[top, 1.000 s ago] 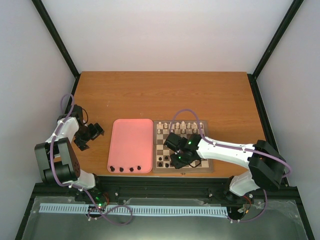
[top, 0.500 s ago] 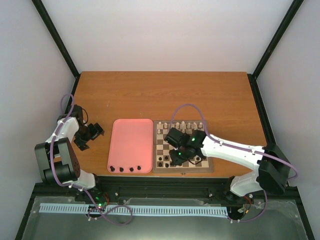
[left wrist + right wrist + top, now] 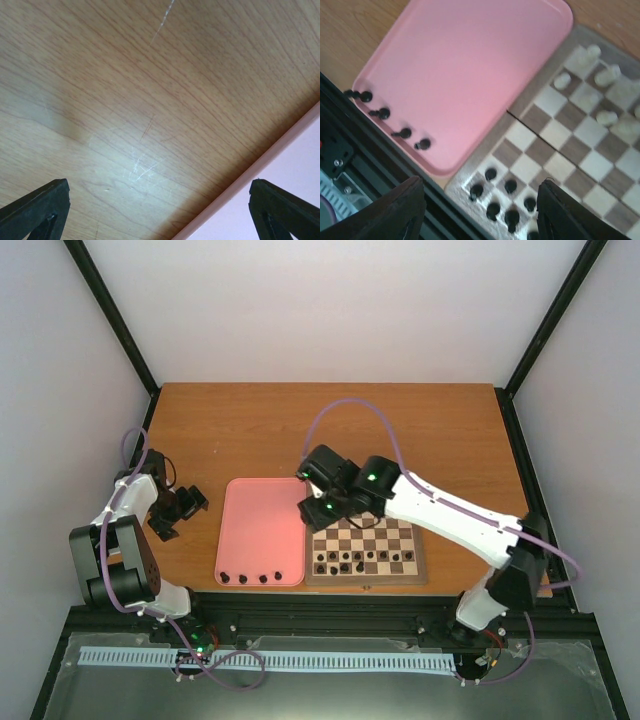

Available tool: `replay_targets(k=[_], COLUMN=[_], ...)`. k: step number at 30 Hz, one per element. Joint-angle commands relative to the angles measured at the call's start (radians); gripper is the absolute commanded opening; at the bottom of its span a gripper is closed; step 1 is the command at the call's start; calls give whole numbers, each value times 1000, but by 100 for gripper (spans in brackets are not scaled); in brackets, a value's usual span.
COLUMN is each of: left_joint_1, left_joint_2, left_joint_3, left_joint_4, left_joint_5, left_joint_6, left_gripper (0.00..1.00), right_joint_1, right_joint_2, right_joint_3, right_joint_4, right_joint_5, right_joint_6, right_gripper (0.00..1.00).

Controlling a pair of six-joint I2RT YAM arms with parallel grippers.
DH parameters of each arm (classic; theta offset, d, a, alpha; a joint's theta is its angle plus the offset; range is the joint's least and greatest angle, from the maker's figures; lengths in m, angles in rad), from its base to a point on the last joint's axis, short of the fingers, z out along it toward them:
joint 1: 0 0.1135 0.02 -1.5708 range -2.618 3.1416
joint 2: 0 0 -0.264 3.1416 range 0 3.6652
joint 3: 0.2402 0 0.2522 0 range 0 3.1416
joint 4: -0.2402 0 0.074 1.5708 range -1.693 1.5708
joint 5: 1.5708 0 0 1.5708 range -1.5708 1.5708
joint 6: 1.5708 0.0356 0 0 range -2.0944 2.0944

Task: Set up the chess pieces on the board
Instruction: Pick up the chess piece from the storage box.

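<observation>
You are holding the right fingers (image 3: 402,212) wide apart, empty; centre them over one dark piece (image 3: 422,145) on the pink tray (image 3: 470,60), descending straight. Left fingers (image 3: 35,205) are resting apart.

Pink tray (image 3: 262,525) on wooden table (image 3: 300,430)

A robotics lab test cell: plain white panels (image 3: 330,310) and black frame struts (image 3: 112,320) enclose the wooden table (image 3: 420,430) on three sides.

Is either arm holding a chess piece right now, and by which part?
Nothing is held. The right gripper is open and empty above the board; the left gripper is open over the table, also empty.
</observation>
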Motion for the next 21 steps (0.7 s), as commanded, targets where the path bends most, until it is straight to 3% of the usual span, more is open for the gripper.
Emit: replay_targets(k=[1, 13, 21], left_joint_1=[-5, -5, -5], left_joint_2=[-3, 21, 56], left_joint_3=[38, 50, 36], left_joint_4=[3, 7, 21], left_joint_5=[6, -5, 7], left_joint_6=[11, 9, -35], left_gripper=[100, 100, 100], right_joint_1=[7, 163, 213], right_joint_2=[143, 590, 674], right_joint_3=[137, 674, 661], right_joint_4=[-21, -102, -53], right_joint_5=[-47, -180, -230], right_joint_6=[-101, -296, -304], right_gripper=[63, 65, 63])
